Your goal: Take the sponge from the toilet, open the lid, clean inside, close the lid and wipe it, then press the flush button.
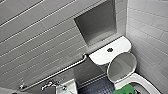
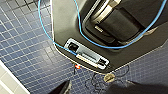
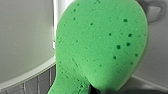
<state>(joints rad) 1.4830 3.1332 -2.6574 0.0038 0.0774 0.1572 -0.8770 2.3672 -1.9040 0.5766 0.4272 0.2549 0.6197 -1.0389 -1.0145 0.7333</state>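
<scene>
You get soft, even light. The lid (image 1: pixel 121 67) shines a little, the wall nook (image 1: pixel 96 21) is shadowed, and the sponge (image 3: pixel 100 45) looks bright green.

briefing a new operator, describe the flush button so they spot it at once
Find the grey recessed niche in the tiled wall; right below it is the white toilet tank. The flush button sits in the middle of the tank's flat top, a small round spot, the only dark mark on that white surface.

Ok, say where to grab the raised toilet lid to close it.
Grip the lid at its free rim beside the tank, coming from the bowl side. It stands open, hinged low, so that rim is exposed and likely gives most leverage.
</scene>
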